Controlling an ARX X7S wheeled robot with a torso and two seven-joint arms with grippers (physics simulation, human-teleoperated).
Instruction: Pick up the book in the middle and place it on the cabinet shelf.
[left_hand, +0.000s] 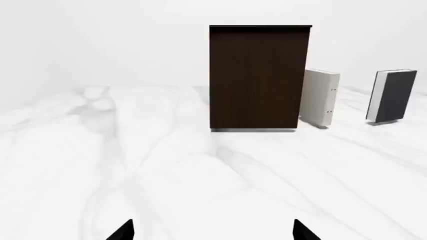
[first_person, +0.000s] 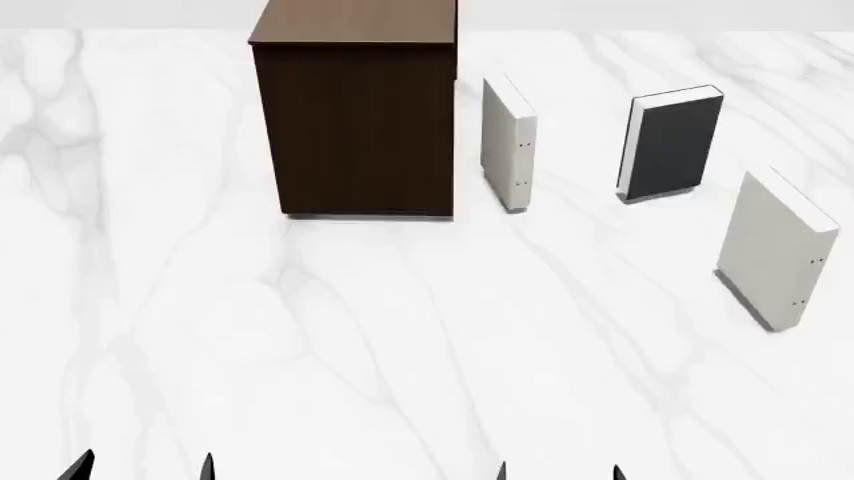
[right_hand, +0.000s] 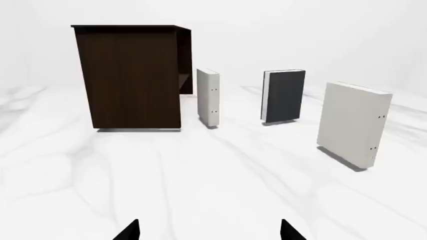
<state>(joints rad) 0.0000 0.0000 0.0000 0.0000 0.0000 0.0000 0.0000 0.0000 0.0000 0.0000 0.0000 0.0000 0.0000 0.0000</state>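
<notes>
While upright, book (first_person: 677, 145) cover plain; dotted books (first_person: 509, 145) unlettered.

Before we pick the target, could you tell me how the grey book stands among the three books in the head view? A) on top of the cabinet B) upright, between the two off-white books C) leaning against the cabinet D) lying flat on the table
B: the grey book stands upright on the table, with an off-white book on one side and another on the other, apart from the cabinet.
</notes>
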